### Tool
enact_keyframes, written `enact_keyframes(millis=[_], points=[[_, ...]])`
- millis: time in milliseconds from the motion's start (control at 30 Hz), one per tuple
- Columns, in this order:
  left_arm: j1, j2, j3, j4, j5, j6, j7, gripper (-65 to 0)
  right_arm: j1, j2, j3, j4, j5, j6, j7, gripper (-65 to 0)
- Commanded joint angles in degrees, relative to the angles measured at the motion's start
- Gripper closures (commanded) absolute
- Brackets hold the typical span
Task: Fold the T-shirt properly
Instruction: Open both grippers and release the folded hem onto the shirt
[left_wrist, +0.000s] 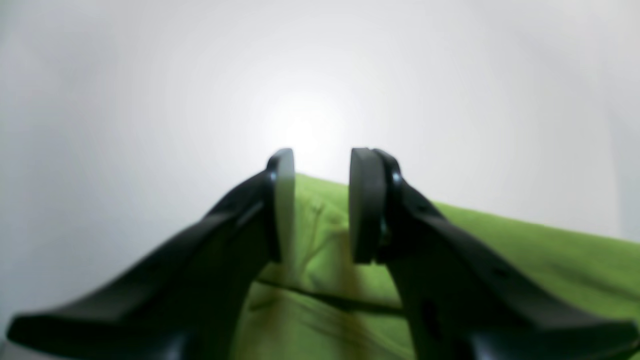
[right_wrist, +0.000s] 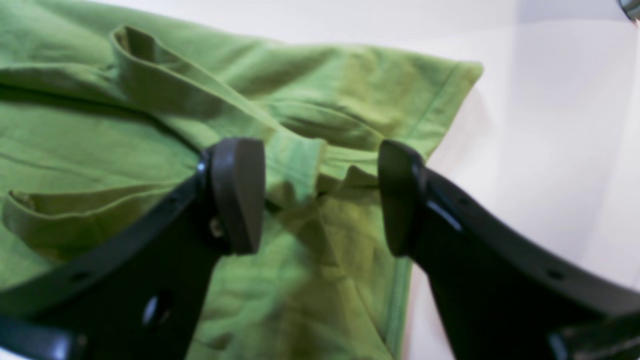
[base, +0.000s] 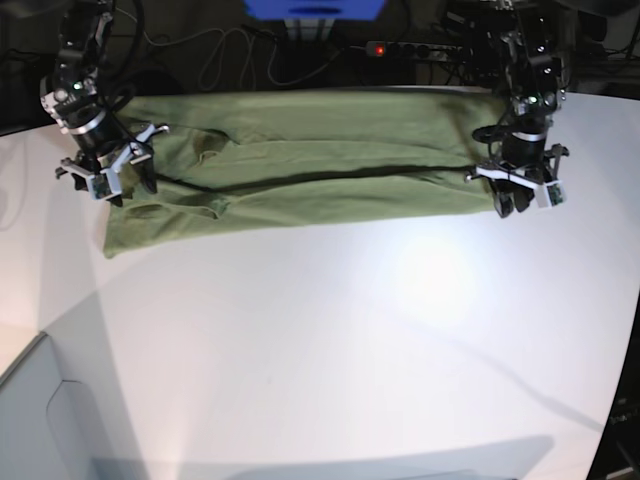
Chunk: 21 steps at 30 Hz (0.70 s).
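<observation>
The white bench (base: 330, 330) carries everything, its near half bare under a bright glare. Along its far edge lies the green T-shirt (base: 300, 165), spread as a long band from the far left corner toward the far right, folded lengthwise so that a dark crease line runs through its middle; a sleeve with its hem shows rumpled at the left end. Beyond the far edge sit dark cables and a power strip (base: 400, 48) with a red light.

The right pincer (right_wrist: 320, 195) hangs over the shirt's left end, near the bench's left edge; its jaws stand apart with wrinkled cloth and a raised fold lying between and below them, not clamped. The left pincer (left_wrist: 321, 205) hangs over the shirt's right end, at the cloth's edge toward the bench's right side; its jaws stand apart too, a clear gap between the pads, green cloth visible beneath and nothing gripped
</observation>
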<state>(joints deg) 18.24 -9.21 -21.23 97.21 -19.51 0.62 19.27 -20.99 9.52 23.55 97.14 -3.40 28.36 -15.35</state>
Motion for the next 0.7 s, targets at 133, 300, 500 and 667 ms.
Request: enact_keyframes(millis=[133, 300, 500, 667], points=[[-0.17, -0.41, -0.35, 0.68, -0.32, -0.14, -1.20, -31.7, 0.20, 0.81, 0.23, 1.10, 0.63, 0.52, 1.60, -34.4], [-0.79, -0.41, -0.17, -0.20, -0.32, -0.14, -1.20, -34.0, 0.29, 0.72, 0.23, 1.10, 0.63, 0.52, 1.60, -34.4], [-1.84, -0.33, 0.00, -3.63, -0.40, -0.32, -1.20, -33.9, 0.29, 0.90, -0.12, 1.10, 0.63, 0.52, 1.60, -34.4], [-1.84, -0.33, 0.09, -3.63, -0.40, -0.40, -1.20, -29.4, 0.29, 0.90, -0.12, 1.10, 0.63, 0.52, 1.60, -34.4]])
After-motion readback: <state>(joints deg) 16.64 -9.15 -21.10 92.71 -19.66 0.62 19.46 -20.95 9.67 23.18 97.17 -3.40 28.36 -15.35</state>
